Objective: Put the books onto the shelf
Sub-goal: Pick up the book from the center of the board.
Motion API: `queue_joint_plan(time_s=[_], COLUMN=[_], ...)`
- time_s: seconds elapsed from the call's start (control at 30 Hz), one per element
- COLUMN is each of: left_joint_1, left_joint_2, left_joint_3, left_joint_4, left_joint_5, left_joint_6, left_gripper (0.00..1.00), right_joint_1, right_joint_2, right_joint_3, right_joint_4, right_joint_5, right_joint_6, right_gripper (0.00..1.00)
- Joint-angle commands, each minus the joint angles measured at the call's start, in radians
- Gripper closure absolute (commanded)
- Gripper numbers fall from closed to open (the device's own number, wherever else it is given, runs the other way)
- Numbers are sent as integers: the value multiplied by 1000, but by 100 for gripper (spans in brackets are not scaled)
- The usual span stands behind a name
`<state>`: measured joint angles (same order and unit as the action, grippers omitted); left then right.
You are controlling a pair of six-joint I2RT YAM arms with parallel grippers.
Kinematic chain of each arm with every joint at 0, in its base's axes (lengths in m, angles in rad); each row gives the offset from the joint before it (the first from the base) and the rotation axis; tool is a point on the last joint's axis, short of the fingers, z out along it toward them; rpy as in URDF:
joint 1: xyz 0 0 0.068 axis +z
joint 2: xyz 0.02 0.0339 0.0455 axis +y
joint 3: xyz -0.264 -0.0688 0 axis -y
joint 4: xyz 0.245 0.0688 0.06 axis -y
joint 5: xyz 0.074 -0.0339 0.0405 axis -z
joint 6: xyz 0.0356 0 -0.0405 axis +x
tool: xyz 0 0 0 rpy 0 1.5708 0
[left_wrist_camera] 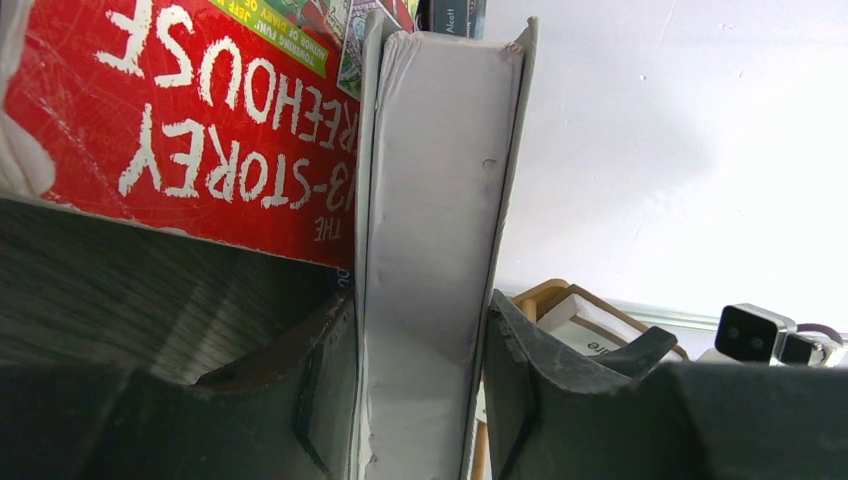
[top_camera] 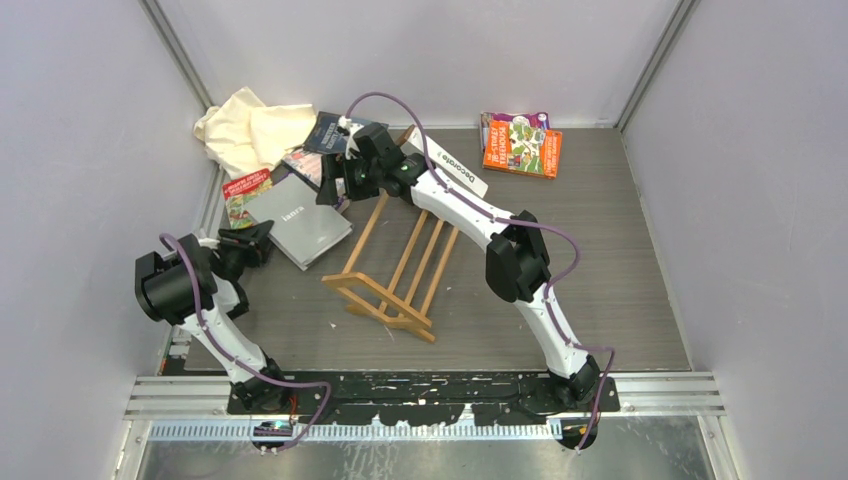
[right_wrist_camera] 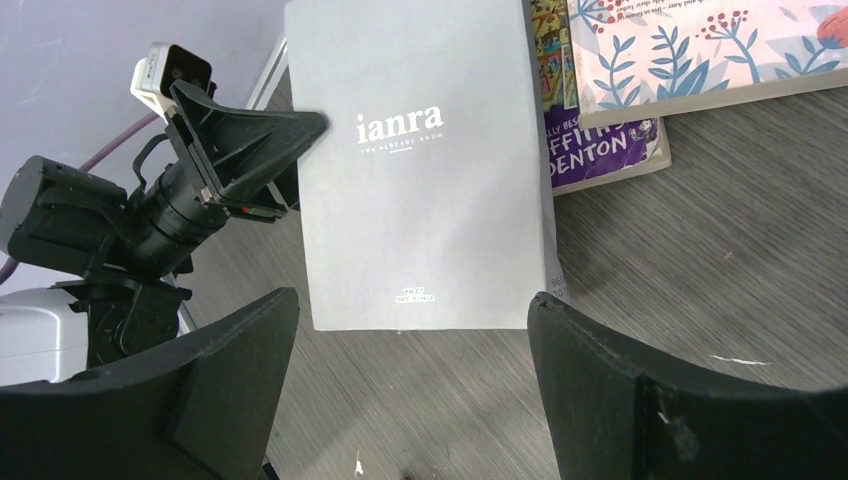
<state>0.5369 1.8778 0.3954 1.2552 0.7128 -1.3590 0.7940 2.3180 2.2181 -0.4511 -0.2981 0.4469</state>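
Observation:
A grey book titled "ianra" (top_camera: 305,225) lies flat left of the shelf (top_camera: 395,268), a light wooden slat rack in mid-table. My left gripper (top_camera: 262,238) is shut on this book's left edge; in the left wrist view both fingers press its covers (left_wrist_camera: 430,200). Beside it lies a red-green book (left_wrist_camera: 190,120). My right gripper (top_camera: 332,188) hovers open over the grey book's far end (right_wrist_camera: 420,170), holding nothing. More books lie there: a purple one (right_wrist_camera: 600,150) and a floral one (right_wrist_camera: 700,50). The white "Decorate" book (top_camera: 455,165) rests at the shelf's far end. Orange and purple books (top_camera: 522,145) are stacked back right.
A crumpled cream cloth (top_camera: 245,130) sits in the back left corner, touching the book pile. Enclosure walls run close along the left, back and right. The left arm's gripper (right_wrist_camera: 235,150) shows in the right wrist view, close to my right fingers.

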Motion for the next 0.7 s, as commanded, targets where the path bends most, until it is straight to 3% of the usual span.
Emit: queue_joint_plan(time_s=[0.0, 0.67], left_joint_1=[-6, -6], left_joint_2=[-36, -140], left_joint_3=[26, 32], left_joint_4=[36, 39], left_joint_5=[28, 10], left_joint_6=[-40, -135], left_gripper=[97, 100], right_joint_1=[-6, -6], right_joint_2=[-26, -44], right_joint_3=[53, 87], right_joint_4=[0, -45], right_joint_5=[1, 26], right_joint_6=[-10, -35], right_gripper=[11, 11])
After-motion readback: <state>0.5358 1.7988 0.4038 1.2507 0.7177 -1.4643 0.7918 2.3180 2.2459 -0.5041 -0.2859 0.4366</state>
